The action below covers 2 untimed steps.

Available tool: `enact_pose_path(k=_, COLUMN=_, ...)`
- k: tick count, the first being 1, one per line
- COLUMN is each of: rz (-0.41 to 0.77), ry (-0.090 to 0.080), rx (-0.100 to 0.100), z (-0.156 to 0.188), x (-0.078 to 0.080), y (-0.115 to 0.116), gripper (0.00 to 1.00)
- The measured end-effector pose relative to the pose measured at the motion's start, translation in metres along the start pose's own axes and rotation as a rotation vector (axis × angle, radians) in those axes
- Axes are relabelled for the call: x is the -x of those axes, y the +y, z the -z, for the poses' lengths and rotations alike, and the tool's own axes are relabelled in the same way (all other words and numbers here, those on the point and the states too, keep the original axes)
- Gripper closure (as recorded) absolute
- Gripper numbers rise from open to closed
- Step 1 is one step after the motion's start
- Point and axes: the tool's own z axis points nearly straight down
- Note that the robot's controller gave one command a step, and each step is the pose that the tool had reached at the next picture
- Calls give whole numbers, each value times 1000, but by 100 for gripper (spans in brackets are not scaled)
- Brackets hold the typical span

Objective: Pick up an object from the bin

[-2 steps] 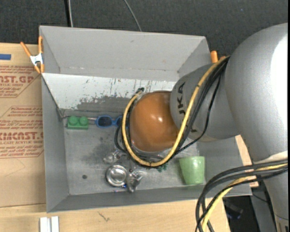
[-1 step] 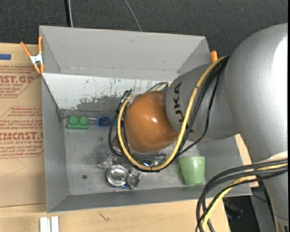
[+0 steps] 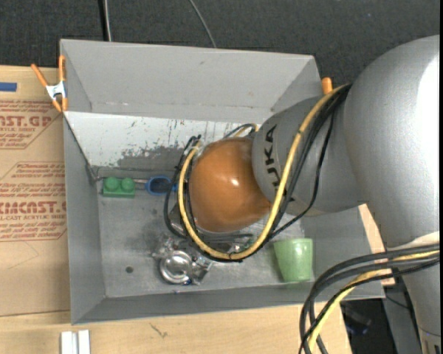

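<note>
My gripper [image 3: 179, 265] shows as a shiny metal part below the orange wrist cover, low over the bin floor near the front wall, left of the middle. A pale green cup [image 3: 294, 259] lies on its side at the front right, a short way to the gripper's right. A green two-stud block [image 3: 119, 187] rests against the back wall at the left. Just right of it sits a small blue thing [image 3: 159, 185], partly hidden by the cables.
The arm with its orange cover and looped cables hangs over the middle and right of the bin and hides the floor beneath. Bare grey floor lies to the gripper's left and between it and the green block.
</note>
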Motion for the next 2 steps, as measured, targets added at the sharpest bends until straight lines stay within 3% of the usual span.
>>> enact_pose_path(k=1, rz=-1, ry=15, rx=9, z=5, x=1, y=0, gripper=100)
enact_pose_path(k=2, rz=-3, ry=12, rx=6, z=69, x=4, y=-1, gripper=100)
